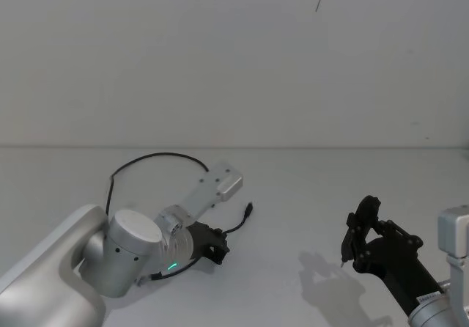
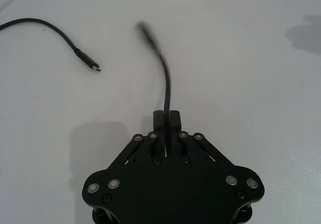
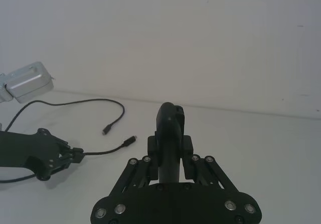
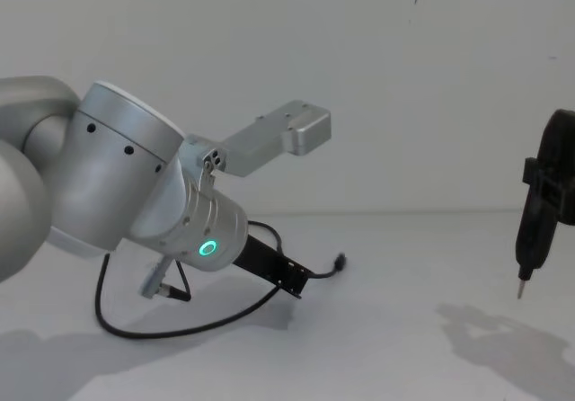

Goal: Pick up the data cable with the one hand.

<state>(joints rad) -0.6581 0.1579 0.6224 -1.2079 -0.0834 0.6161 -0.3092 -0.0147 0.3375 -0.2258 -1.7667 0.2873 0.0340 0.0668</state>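
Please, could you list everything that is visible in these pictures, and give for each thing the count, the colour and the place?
data cable: one, black, looped on the table on the robot's left side, pinched near one end by the left tool.
pen-like probe: one, black with a metal tip, held in the right tool above the table.
table: one, white, under everything.
wall: one, white, behind the table.
left arm: one, silver with a green glowing ring, reaching low over the table at the left.
left tool: one, black, down at the table, shut on the data cable.
right tool: one, black, at the right, shut on the pen-like probe.
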